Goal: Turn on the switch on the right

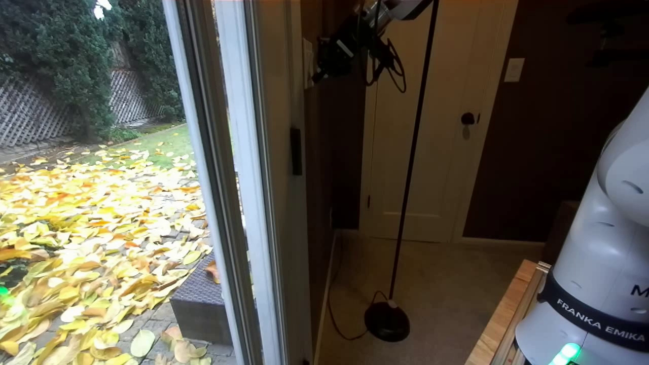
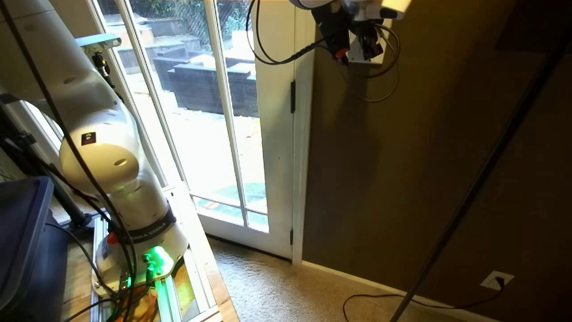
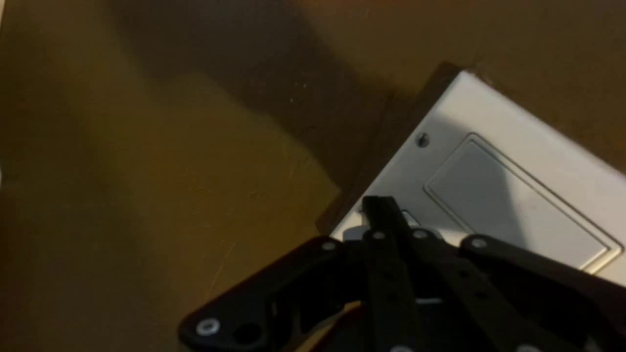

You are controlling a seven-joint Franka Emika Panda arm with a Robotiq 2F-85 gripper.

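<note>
A white switch plate [image 3: 528,142] is on the brown wall at the right of the wrist view, tilted in the picture. One wide rocker switch [image 3: 508,200] shows on it, half in shadow. A corner of a second switch [image 3: 411,218] shows beside my fingers; the rest is hidden behind them. My gripper [image 3: 380,201] is shut and empty, its fingertips together over the plate's lower left part. In an exterior view the gripper [image 1: 318,77] is close to the plate [image 1: 308,63], seen edge-on. I cannot tell whether it touches. The plate also shows behind the gripper in an exterior view [image 2: 356,56].
A glass door [image 2: 279,156] stands beside the plate. A floor lamp's thin pole [image 1: 413,152] rises from a round base [image 1: 387,324] near the wall. Loose cables [image 2: 286,60] hang around the wrist. Another switch plate [image 1: 514,70] is by the inner door [image 1: 410,177].
</note>
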